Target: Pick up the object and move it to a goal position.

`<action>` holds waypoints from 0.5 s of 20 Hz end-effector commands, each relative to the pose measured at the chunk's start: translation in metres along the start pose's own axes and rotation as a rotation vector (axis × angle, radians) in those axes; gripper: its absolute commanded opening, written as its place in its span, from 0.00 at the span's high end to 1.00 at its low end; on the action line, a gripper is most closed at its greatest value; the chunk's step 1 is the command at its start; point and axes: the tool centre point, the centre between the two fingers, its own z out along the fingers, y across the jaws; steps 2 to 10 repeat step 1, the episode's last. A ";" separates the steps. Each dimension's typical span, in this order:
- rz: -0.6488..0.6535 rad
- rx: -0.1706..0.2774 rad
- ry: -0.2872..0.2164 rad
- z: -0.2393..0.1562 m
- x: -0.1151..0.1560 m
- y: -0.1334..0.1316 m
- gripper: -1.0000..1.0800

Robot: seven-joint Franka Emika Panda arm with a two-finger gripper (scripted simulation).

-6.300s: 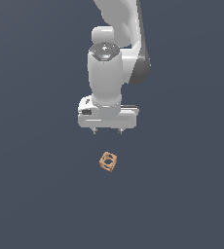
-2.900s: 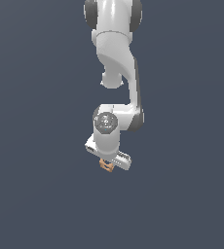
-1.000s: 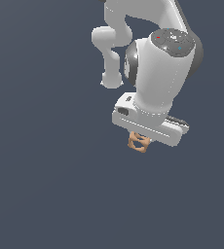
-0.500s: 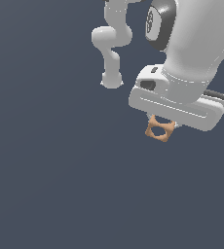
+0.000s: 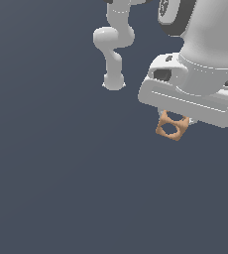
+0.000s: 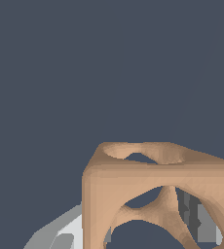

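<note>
Tool (image 5: pixel 178 121) closed on block (image 5: pixel 171 127), fingers mostly hidden behind it in exterior view. Block hangs under white hand body, tilted, raised off dark grey worktop (image 5: pixel 61 188), toward exterior view's right. Wrist view: block (image 6: pixel 158 194) fills near field, round holes through faces, grey finger (image 6: pixel 196 219) visible through frame, touching it.

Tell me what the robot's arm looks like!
The arm is smooth, shiny white, made of rounded tube pieces with fat curvy joints. One big joint has a dark grey ring. The tool hangs under a wide, flat white bar with dark slots.
</note>
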 end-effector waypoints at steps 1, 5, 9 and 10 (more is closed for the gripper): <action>0.000 0.000 0.000 -0.001 0.000 -0.001 1.00; 0.000 0.000 0.000 -0.001 0.000 -0.001 1.00; 0.000 0.000 0.000 -0.001 0.000 -0.001 1.00; 0.000 0.000 0.000 -0.001 0.000 -0.001 1.00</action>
